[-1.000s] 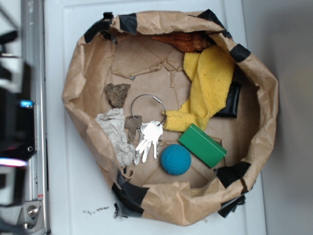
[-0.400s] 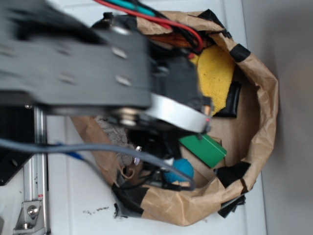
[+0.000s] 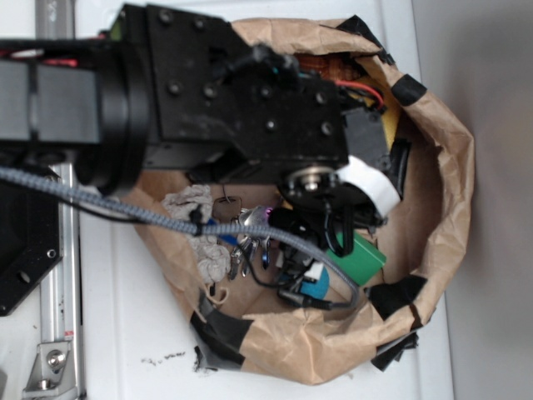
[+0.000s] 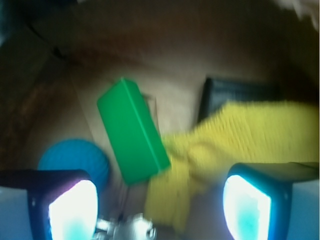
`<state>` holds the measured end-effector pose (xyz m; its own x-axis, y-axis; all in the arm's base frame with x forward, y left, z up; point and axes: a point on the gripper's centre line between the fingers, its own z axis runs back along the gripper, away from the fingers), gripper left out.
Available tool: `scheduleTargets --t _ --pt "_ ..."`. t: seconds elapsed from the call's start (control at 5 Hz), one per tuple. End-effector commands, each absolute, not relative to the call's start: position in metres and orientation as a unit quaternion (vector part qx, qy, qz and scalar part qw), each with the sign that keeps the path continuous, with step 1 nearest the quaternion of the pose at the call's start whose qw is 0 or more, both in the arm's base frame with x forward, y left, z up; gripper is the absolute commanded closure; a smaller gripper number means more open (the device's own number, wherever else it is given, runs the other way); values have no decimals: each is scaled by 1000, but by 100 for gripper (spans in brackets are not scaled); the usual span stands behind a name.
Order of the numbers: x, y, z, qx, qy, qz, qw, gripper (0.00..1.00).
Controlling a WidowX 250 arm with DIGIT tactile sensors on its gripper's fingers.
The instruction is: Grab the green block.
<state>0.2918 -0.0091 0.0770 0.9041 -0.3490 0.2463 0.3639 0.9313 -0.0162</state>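
1. My arm (image 3: 191, 100) reaches across the worktop (image 3: 125, 333) and covers much of the brown paper bag (image 3: 441, 167).
2. The yellow cloth (image 4: 240, 140) lies just beside the green block's right edge.
3. The green block (image 4: 132, 131) lies flat on the bag floor — between the teal ball (image 4: 75, 159) and the cloth.
4. My claw (image 4: 160, 200) is spread wide — holding nothing, the block ahead of its fingers.
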Motion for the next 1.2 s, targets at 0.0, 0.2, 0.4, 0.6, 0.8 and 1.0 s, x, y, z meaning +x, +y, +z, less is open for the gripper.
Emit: scheduleTargets --t 0.0,0.2,0.4,0.6,0.8,1.0 --pt "313 -50 75 1 -175 -226 958 0" --pt "318 -51 55 4 -159 -216 963 0" --pt "321 -52 44 1 -149 -202 968 0" --pt "314 -55 38 -23 -125 -204 971 0" --pt "264 -37 57 -24 -91 -199 975 100" --pt "242 -27 74 -4 -96 -186 978 100"
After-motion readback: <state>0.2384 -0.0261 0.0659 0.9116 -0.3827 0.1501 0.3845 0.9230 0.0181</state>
